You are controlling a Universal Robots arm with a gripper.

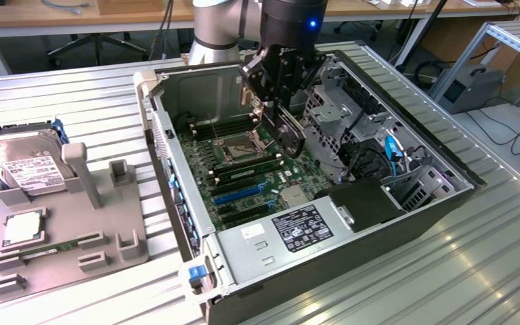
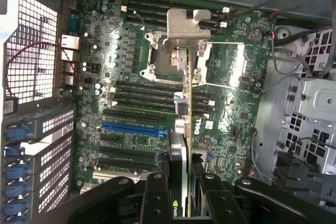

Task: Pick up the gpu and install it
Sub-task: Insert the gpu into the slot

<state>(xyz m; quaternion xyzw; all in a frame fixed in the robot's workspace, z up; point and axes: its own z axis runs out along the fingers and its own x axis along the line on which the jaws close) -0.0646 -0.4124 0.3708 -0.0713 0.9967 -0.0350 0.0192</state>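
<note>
The gpu, a thin dark card, hangs on edge from my gripper over the open computer case. It is above the green motherboard, near the CPU socket. In the wrist view the gpu runs edge-on away from the camera, with its silver end bracket at the far end. My gripper is shut on it, and a black finger presses each side. Below the card lie the expansion slots, among them a blue slot. The card is clear of the board.
A metal drive cage and loose cables stand close to the gripper at the exterior view's right. The power supply fills the near case corner. Outside the case, a grey fixture holds a hard drive and a memory stick.
</note>
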